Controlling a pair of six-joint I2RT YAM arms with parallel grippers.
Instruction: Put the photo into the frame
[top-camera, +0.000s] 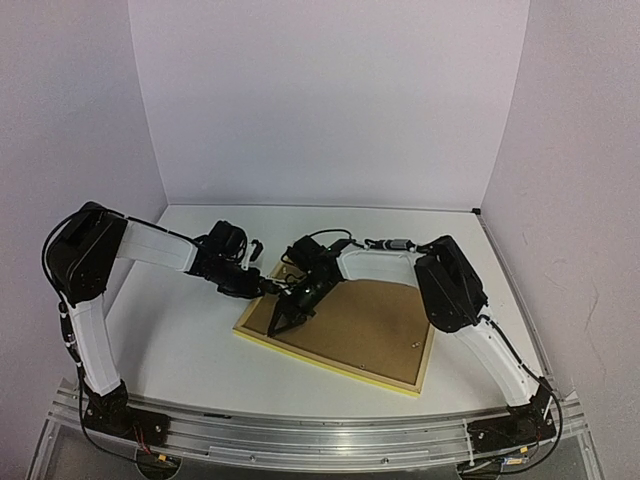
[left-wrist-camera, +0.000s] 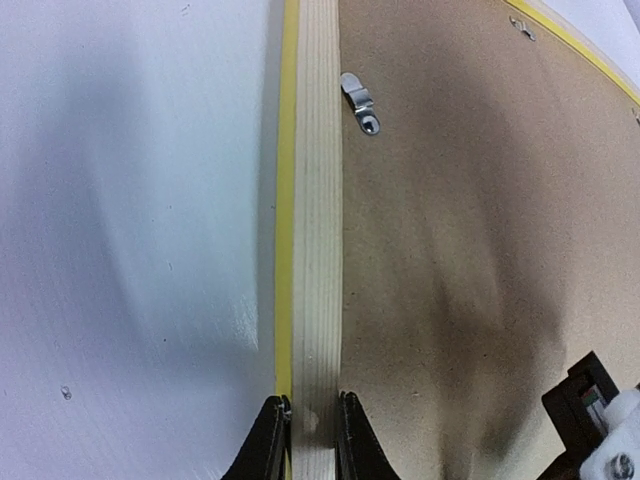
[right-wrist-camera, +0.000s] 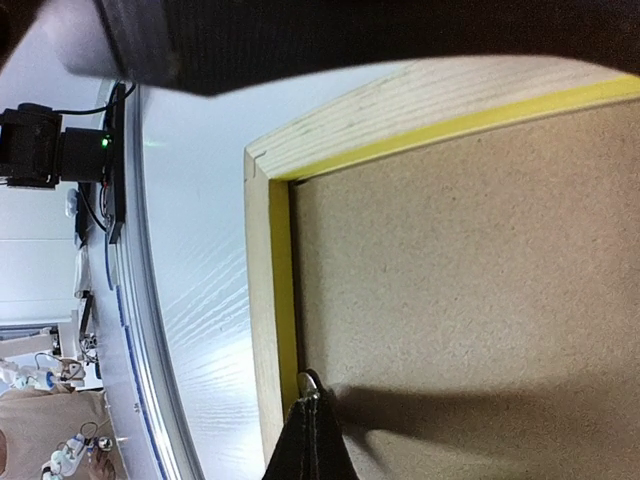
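The frame (top-camera: 330, 362) lies face down on the table, its pale wood back up and a thin yellow border showing. The plain brown backing board (top-camera: 360, 320) fills it. The photo is hidden. My left gripper (top-camera: 262, 288) is shut on the frame's far-left rail; in the left wrist view its fingers (left-wrist-camera: 314, 420) pinch the pale wood rail (left-wrist-camera: 318, 200). My right gripper (top-camera: 278, 326) is shut, and its tips (right-wrist-camera: 315, 405) touch a small metal clip (right-wrist-camera: 310, 381) at the inner edge of the frame (right-wrist-camera: 262, 300), over the backing board (right-wrist-camera: 480, 280).
Another metal clip (left-wrist-camera: 358, 102) sits further along the rail on the backing board (left-wrist-camera: 470, 250). White table (top-camera: 180, 330) lies left of the frame. White walls close the back and sides. The metal base rail (top-camera: 300, 440) runs along the near edge.
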